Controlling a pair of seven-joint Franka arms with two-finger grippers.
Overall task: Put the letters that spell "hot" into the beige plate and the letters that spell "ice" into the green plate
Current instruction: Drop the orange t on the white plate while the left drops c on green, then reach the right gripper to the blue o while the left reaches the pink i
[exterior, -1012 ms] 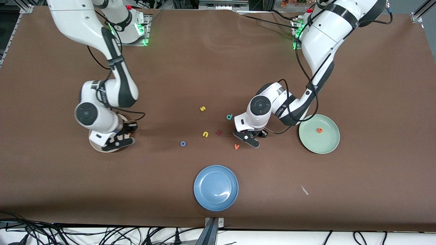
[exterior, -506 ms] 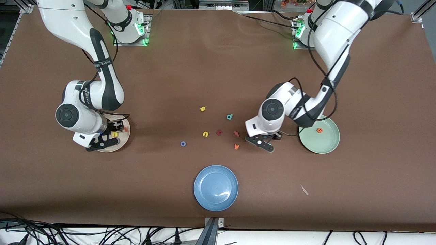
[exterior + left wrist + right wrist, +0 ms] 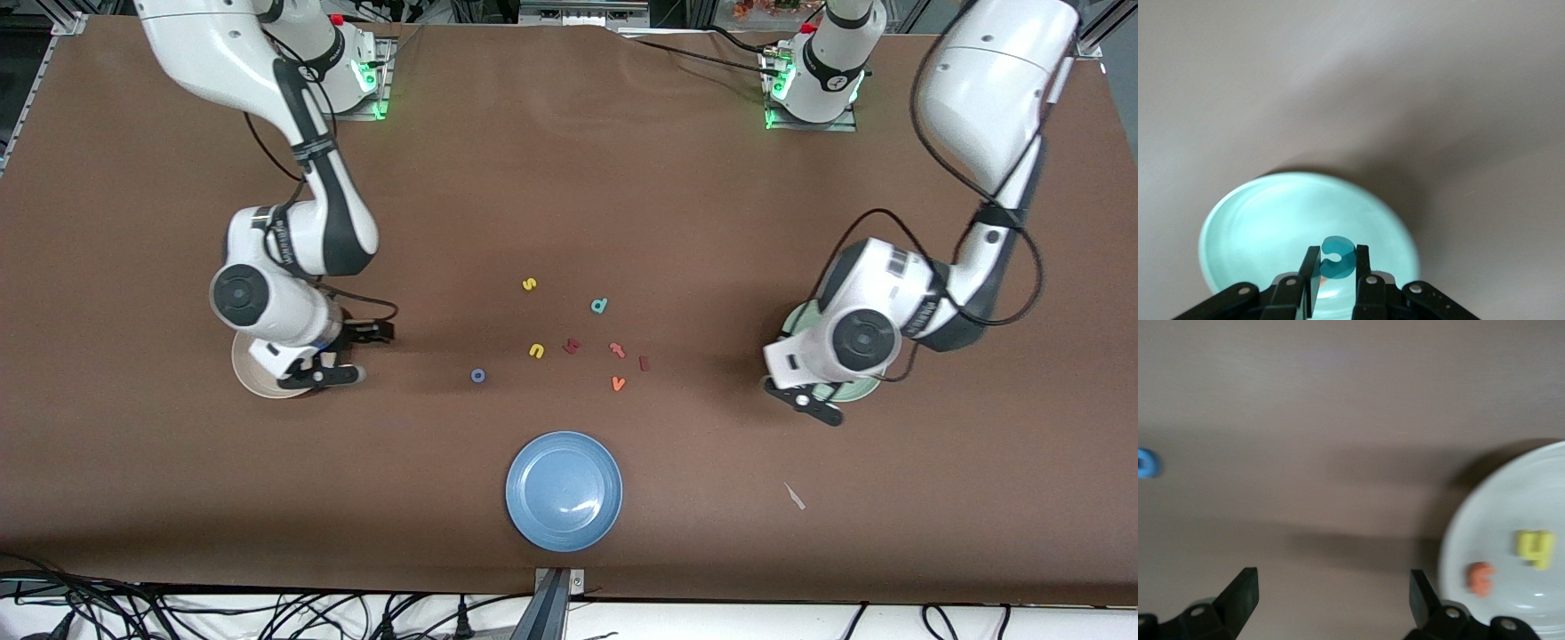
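Hiding most of green plate (image 3: pixel 862 388): left hand (image 3: pixel 813 404).

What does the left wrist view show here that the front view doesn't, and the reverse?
Only the left wrist view: the teal "c" pinched in the left gripper over the green plate.

Only the front view: the right gripper by the beige plate, the blue plate, and the loose letters on the table, among them the blue "o" and dark red "i".

Both: the green plate and the brown table.
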